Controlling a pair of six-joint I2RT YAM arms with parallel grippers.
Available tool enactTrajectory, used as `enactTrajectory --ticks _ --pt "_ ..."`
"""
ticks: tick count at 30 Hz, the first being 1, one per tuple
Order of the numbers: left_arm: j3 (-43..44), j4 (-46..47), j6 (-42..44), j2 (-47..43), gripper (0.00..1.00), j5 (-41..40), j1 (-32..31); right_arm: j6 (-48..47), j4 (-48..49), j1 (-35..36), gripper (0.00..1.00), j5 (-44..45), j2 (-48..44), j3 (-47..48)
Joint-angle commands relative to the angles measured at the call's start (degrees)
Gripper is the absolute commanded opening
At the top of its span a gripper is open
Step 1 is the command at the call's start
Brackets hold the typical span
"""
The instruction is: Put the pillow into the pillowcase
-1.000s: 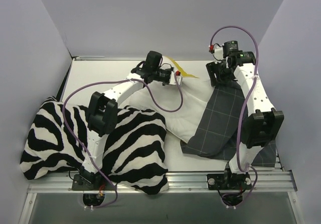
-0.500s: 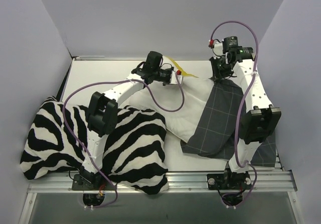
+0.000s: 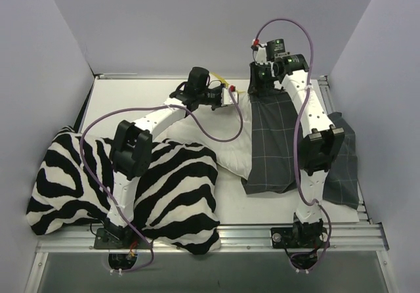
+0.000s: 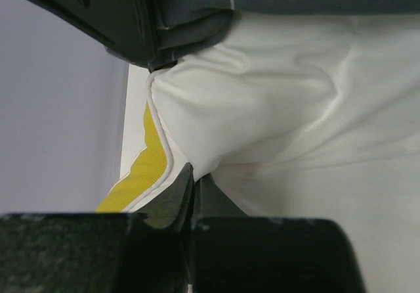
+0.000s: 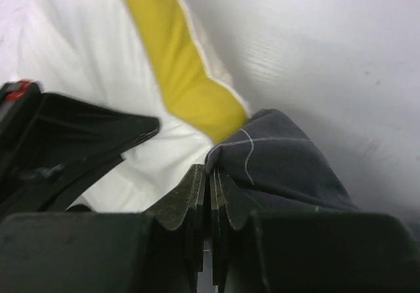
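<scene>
Both grippers pinch cloth near the middle of the counter's [image 3: 125, 99] far edge.
The left gripper [image 4: 192, 175] is pressed together on a fold of the white pillow [image 3: 230, 142], next to its yellow side edge [image 4: 141, 168]. Just beside it, the right gripper [image 5: 209, 175] is clamped on the hem of the dark grey pillowcase [image 3: 272, 148]. The pillowcase drapes from there toward the near right corner and overlaps the pillow's right side. A big zebra-striped cushion [image 3: 177, 188] fills the near left corner under the left arm and crowds the pillow's near edge.
</scene>
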Motion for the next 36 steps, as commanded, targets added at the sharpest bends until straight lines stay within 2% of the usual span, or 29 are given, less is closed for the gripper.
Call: enactTrajectory --ticks 1,6,11,14,17,18,20,21,22,23,24,27,29,31,32,36 --pt "-1.3 3.2 -1.2 -7.1 0.00 5.3 -0.6 2.8 6.6 0.8 0.00 6.7 -0.4 3.0" --pt "-1.6 -1.6 2.0 -7.3 0.00 3.2 1.1 2.6 7.0 -2.0 0.02 17.1 -2.1 -1.4" --pt "-1.7 -2.0 3.2 -6.2 0.00 3.1 1.6 1.8 7.0 -2.3 0.00 12.7 -3.0 -4.9" --pt "-0.7 -1.9 3.3 -5.3 0.00 3.3 1.3 3.1 6.9 -1.8 0.00 6.5 -2.7 -4.1" --pt "0.6 -1.9 2.8 -4.4 0.00 3.0 0.8 9.5 8.2 -2.2 0.00 -7.2 -2.5 -0.7" --pt "0.8 -1.8 2.7 -4.1 0.00 3.0 0.7 13.0 10.0 -2.4 0.00 -17.6 -3.3 -0.5" --pt "2.1 -1.3 2.0 -3.4 0.00 2.8 0.1 19.9 19.1 -2.2 0.00 -23.9 -5.0 -3.5" --pt "2.5 -0.9 1.2 -3.2 0.00 2.9 0.1 27.5 23.1 -1.8 0.00 -26.1 -6.9 -5.2" --pt "3.0 -0.6 0.7 -2.9 0.00 2.7 0.0 30.6 26.8 -1.7 0.00 -28.7 -7.6 -8.9" --pt "3.3 0.0 0.5 -2.8 0.00 2.6 -0.1 33.7 31.9 -1.9 0.00 -29.1 -8.1 -10.2" --pt "3.7 0.1 -0.1 -2.7 0.00 2.1 0.0 37.3 33.3 -2.2 0.00 -29.4 -7.7 -10.9" --pt "3.5 1.0 -1.7 -2.9 0.00 1.4 0.3 39.5 33.7 -3.6 0.00 -29.6 -4.8 -10.7" --pt "2.5 2.4 -3.5 -3.5 0.00 1.0 0.5 36.8 29.4 -4.4 0.00 -23.4 -3.7 -9.7" --pt "1.6 3.0 -3.8 -4.3 0.00 0.7 0.7 29.3 22.0 -4.3 0.00 -14.3 -2.9 -8.8" --pt "0.7 2.8 -3.5 -4.5 0.00 0.7 0.8 28.0 21.8 -4.2 0.00 -9.7 -3.2 -9.5" --pt "1.0 1.7 -3.4 -3.8 0.00 -0.6 0.8 27.0 24.8 -2.4 0.01 -10.2 -4.0 -9.2"
